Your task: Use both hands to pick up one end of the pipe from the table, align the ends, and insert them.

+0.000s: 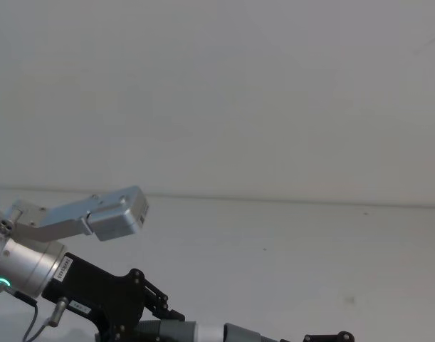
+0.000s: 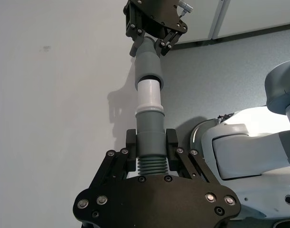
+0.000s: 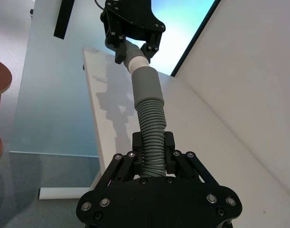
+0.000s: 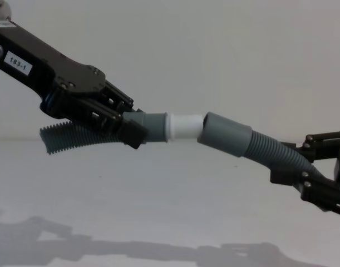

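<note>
Chest view showed both hose pieces held in the air above the white surface (image 4: 170, 222), their long axes running roughly left to right and meeting near the middle. The left gripper (image 4: 131, 129), on the arm bearing the "183-1" label (image 4: 17, 63), had its jaws closed around the left hose piece (image 4: 69, 138) on its smooth cuff; the corrugated tail drooped back and down to the left, while the white-tipped narrow end (image 4: 185, 127) pointed right, nearly level. The right gripper (image 4: 295, 167) clamped the corrugated body of the right hose piece (image 4: 272, 153), which rose up and leftward so that the wide grey socket (image 4: 226, 134) faced the white tip at a slight tilt. Tip and socket mouth touched, with the white band still largely exposed.

Left wrist view looked straight along the joint: the white tip (image 2: 149, 94) sat lined up with the socket (image 2: 148, 70), with the right gripper (image 2: 151, 43) beyond it. Right wrist view gave the reverse, revealing the bend in the right piece's ribs (image 3: 150, 128) between jaws and socket (image 3: 145, 85). Head view caught just the left gripper (image 1: 154, 306), the joined cuffs (image 1: 210, 332) and a bit of the right gripper at its bottom edge.
</note>
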`<state>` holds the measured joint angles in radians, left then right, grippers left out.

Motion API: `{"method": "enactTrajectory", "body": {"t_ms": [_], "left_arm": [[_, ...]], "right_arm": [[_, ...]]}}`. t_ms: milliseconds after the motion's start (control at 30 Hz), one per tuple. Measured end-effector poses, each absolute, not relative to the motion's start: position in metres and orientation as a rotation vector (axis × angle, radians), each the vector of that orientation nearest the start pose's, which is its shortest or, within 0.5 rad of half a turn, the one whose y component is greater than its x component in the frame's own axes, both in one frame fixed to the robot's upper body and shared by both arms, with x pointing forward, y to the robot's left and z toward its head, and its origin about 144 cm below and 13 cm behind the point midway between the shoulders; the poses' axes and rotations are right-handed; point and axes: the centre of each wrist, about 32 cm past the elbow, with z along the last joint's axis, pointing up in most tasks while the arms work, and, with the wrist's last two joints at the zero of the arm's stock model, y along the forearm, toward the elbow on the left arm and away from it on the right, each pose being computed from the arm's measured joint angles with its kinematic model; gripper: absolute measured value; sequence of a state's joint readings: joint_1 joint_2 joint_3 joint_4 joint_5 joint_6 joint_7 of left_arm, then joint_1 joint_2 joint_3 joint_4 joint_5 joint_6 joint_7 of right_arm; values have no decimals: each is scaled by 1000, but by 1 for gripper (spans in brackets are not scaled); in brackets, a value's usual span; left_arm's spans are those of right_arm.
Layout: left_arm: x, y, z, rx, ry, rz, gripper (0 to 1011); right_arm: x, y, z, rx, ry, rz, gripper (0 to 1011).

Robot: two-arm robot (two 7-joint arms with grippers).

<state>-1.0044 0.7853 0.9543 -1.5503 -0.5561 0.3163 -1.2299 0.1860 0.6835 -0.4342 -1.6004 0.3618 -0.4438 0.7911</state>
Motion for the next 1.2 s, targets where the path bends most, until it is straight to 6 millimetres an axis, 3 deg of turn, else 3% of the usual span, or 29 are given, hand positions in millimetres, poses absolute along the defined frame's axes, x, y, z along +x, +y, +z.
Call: {"method": "enactTrajectory", "body": {"t_ms": [1200], "left_arm": [[585,239,1397,695,-158,-132,325]], "right_arm": [[494,-295,1205,-59,-529,-245,230]]}}
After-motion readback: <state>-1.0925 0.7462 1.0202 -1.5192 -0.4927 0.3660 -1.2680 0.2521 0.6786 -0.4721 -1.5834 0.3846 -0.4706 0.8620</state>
